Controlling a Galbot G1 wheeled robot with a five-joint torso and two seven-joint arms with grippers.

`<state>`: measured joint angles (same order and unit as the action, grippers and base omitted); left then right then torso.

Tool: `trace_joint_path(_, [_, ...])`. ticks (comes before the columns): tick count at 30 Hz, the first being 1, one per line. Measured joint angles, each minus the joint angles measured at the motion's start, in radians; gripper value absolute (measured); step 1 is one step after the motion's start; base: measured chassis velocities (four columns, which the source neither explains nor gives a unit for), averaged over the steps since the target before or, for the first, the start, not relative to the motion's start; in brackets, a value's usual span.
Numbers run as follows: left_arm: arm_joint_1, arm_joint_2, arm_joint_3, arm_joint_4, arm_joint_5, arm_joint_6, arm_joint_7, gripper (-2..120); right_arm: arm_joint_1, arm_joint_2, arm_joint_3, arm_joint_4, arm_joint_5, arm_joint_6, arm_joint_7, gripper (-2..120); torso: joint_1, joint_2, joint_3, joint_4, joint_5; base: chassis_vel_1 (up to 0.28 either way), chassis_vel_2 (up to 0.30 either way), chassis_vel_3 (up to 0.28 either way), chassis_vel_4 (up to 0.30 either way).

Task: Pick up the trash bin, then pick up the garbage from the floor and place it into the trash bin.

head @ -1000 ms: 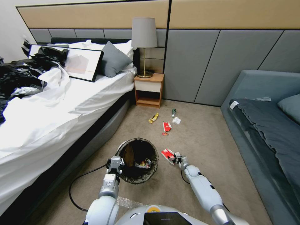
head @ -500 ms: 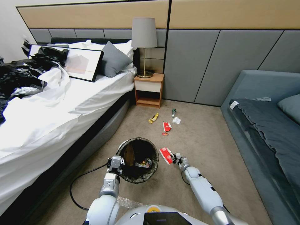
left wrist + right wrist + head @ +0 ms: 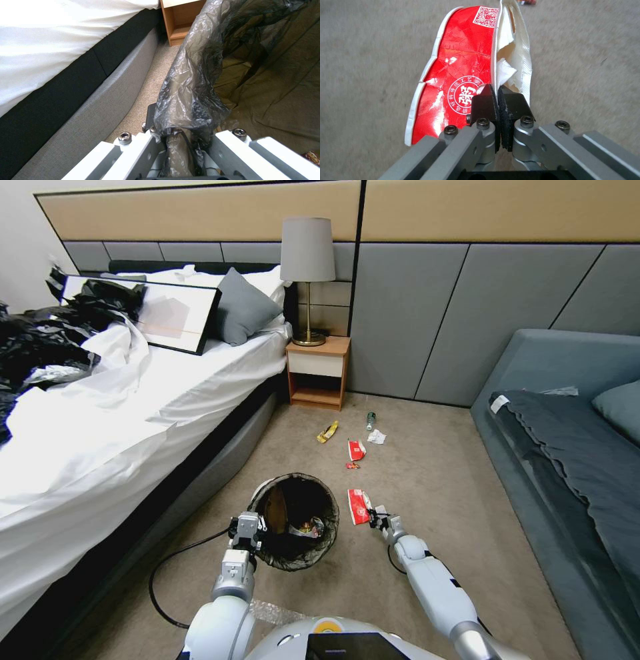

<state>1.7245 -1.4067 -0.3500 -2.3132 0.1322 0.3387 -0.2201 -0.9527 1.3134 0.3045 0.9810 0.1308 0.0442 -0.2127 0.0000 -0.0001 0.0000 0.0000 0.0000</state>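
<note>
The trash bin (image 3: 297, 520), white with a black bag over its rim, hangs just in front of me with some litter inside. My left gripper (image 3: 245, 531) is shut on its near-left rim (image 3: 186, 105). My right gripper (image 3: 375, 519) is shut on a crumpled red-and-white packet (image 3: 359, 506) of garbage, held above the floor (image 3: 427, 480) just right of the bin. In the right wrist view the black pads (image 3: 488, 102) pinch the packet's edge (image 3: 453, 75). More garbage lies farther off: a yellow wrapper (image 3: 327, 431), a small bottle (image 3: 371, 419), a white tissue wad (image 3: 377, 437) and a red-and-white packet (image 3: 356, 450).
A bed (image 3: 120, 400) with white sheets runs along the left, its grey base (image 3: 100, 95) close to the bin. A wooden nightstand (image 3: 318, 372) with a lamp stands at the back wall. A grey sofa (image 3: 567, 407) fills the right. A black cable (image 3: 173, 573) loops from my left arm to its gripper.
My right gripper has closed on the red-and-white packet. The left gripper and the bin have not moved.
</note>
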Motion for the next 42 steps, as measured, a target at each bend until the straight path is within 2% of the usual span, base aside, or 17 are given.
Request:
trace_joint_path(5, [-0.004,0.000,0.000,0.001,-0.002,0.001,0.000,2,-0.047,-0.002,0.016,0.123,0.045,0.032,0.029,0,0.000,0.000,0.000,-0.0001,0.0001,0.000,0.000,0.000,0.000])
trace_joint_path(6, [-0.005,0.001,0.000,0.002,-0.006,0.002,0.000,2,-0.069,-0.004,0.023,0.192,0.067,0.047,0.037,0,0.000,0.000,0.000,0.0000,0.0001,0.000,0.000,0.000,0.000])
trace_joint_path(7, [-0.005,0.001,0.000,0.002,-0.006,0.002,0.000,2,-0.069,-0.004,0.023,0.192,0.067,0.047,0.037,0,0.000,0.000,0.000,0.0000,0.0001,0.000,0.000,0.000,0.000])
trace_joint_path(9, [-0.006,0.002,0.001,0.004,-0.010,0.003,0.000,2,-0.093,-0.007,0.032,0.265,0.088,0.061,0.042,0,0.000,0.000,0.000,0.0001,-0.0002,0.000,0.000,0.000,0.000])
trace_joint_path(10, [-0.008,0.004,0.001,0.007,-0.014,0.004,-0.001,2,-0.136,-0.012,0.047,0.381,0.124,0.092,0.042,0,0.000,0.000,0.000,0.0002,-0.0002,0.000,0.000,0.000,0.000])
trace_joint_path(11, [-0.008,0.004,0.001,0.007,-0.014,0.004,-0.001,2,-0.136,-0.012,0.047,0.381,0.124,0.092,0.042,0,0.000,0.000,0.000,0.0002,-0.0002,0.000,0.000,0.000,0.000])
trace_joint_path(15, [-0.010,0.007,0.003,0.009,-0.018,0.005,-0.001,2,-0.191,-0.019,0.060,0.518,0.170,0.145,0.020,0,0.000,0.000,0.000,-0.0001,-0.0002,0.000,0.000,0.000,0.000])
trace_joint_path(16, [-0.013,0.008,0.004,0.010,-0.019,0.006,-0.001,2,-0.235,-0.023,0.066,0.623,0.203,0.174,-0.003,0,0.000,0.000,0.000,0.0000,-0.0001,0.000,0.000,0.000,0.000])
trace_joint_path(17, [-0.014,0.008,0.005,0.010,-0.020,0.006,-0.001,2,-0.254,-0.025,0.067,0.668,0.216,0.185,-0.014,0,0.000,0.000,0.000,0.0000,-0.0002,0.000,0.000,0.000,0.000])
trace_joint_path(18, [-0.017,0.010,0.005,0.010,-0.024,0.007,-0.001,2,-0.316,-0.032,0.063,0.815,0.251,0.213,-0.047,0,0.000,0.000,0.000,-0.0003,-0.0002,0.000,0.000,0.000,0.000])
trace_joint_path(19, [-0.017,0.010,0.005,0.010,-0.024,0.007,-0.001,2,-0.316,-0.032,0.063,0.815,0.251,0.213,-0.047,0,0.000,0.000,0.000,-0.0003,-0.0002,0.000,0.000,0.000,0.000])
trace_joint_path(21, [-0.017,0.016,0.002,0.010,-0.030,0.008,-0.001,2,-0.373,-0.035,0.040,0.951,0.254,0.245,-0.103,0,0.000,0.000,0.000,0.0001,0.0001,0.000,0.000,0.000,0.000])
trace_joint_path(23, [-0.017,0.017,0.002,0.010,-0.031,0.008,-0.001,2,-0.383,-0.036,0.033,0.976,0.253,0.250,-0.113,0,0.000,0.000,0.000,0.0001,0.0000,0.000,0.000,0.000,0.000])
trace_joint_path(24, [-0.017,0.018,0.002,0.010,-0.033,0.009,-0.001,2,-0.412,-0.039,0.006,1.045,0.238,0.252,-0.129,0,0.000,0.000,0.000,0.0000,-0.0001,0.000,0.000,0.000,0.000])
trace_joint_path(28, [-0.020,0.020,0.002,0.010,-0.034,0.010,-0.001,2,-0.461,-0.052,-0.062,1.129,0.174,0.252,-0.139,0,0.000,0.000,0.000,0.0001,-0.0002,0.000,0.000,0.000,0.000])
trace_joint_path(32, [-0.025,0.019,0.005,0.011,-0.034,0.010,-0.001,2,-0.501,-0.067,-0.115,1.139,0.117,0.263,-0.149,0,0.000,0.000,0.000,0.0000,0.0000,0.000,0.000,0.000,0.000])
trace_joint_path(42, [-0.036,0.010,0.014,0.019,-0.034,0.010,-0.002,2,-0.565,-0.084,-0.196,1.065,0.029,0.306,-0.157,0,0.000,0.000,0.000,-0.0001,0.0000,0.000,0.000,0.000,0.000])
